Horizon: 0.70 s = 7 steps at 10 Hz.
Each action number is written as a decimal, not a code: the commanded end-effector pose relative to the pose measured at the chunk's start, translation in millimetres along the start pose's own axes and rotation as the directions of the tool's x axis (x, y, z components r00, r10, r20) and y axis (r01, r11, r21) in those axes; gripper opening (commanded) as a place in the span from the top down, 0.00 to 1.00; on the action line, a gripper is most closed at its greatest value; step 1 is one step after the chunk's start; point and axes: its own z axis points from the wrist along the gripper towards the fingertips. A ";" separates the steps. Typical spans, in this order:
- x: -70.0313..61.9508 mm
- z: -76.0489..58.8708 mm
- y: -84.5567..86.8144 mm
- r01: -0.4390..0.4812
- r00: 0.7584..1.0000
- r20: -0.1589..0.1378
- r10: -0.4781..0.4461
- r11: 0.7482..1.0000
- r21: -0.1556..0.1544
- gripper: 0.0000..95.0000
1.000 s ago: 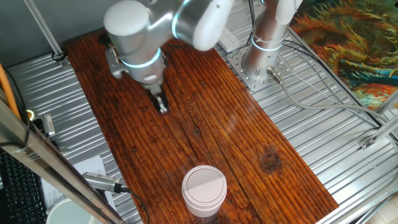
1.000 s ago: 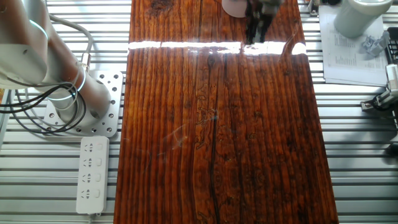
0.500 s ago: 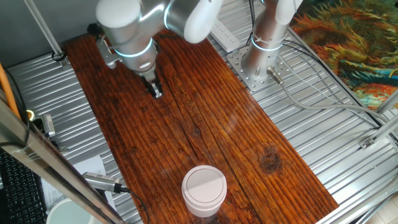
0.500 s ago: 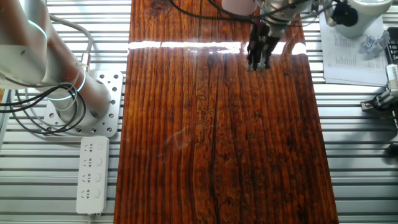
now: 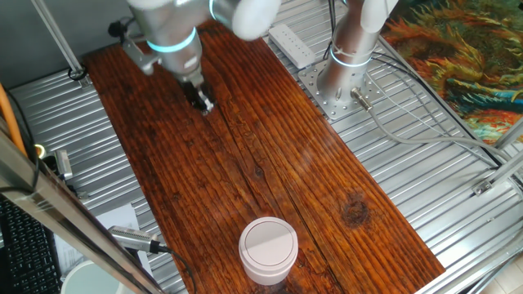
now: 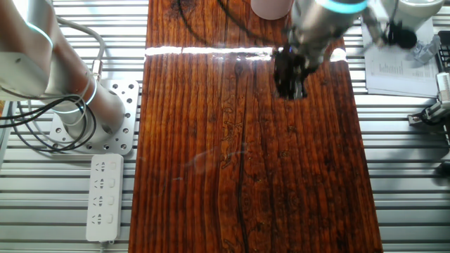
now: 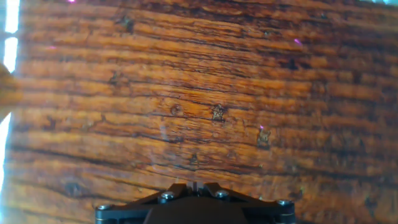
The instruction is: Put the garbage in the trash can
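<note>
My gripper [image 5: 204, 105] hangs well above the far left part of the dark wooden board [image 5: 270, 171], fingers pointing down and pressed together. Nothing shows pinched at the fingertips. In the hand view the jaws [image 7: 195, 185] sit at the bottom edge, closed, with nothing between them and only wood ahead. The trash can [image 5: 268, 249], white with a round pinkish-white lid, stands shut at the board's near end, well away from the gripper. In the other fixed view the gripper [image 6: 288, 90] is below the trash can [image 6: 271, 7].
The arm's base [image 5: 343, 73] is bolted to the slatted metal table to the right of the board. A white power strip [image 6: 104, 197] lies near it. Papers and a white cup [image 6: 411, 24] sit beyond the board's edge. A cabled tool [image 5: 135, 238] lies at the near left.
The gripper has travelled steadily along the board away from the trash can, staying shut. The trash can has not moved.
</note>
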 end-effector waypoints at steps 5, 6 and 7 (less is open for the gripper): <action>2.0 5.4 -9.5 -0.085 0.996 0.011 0.085 0.996 0.003 1.00; 1.5 5.4 -9.2 -0.089 0.996 0.020 0.089 0.996 -0.001 1.00; 0.8 4.7 -9.0 -0.088 0.996 0.033 0.088 0.996 0.004 1.00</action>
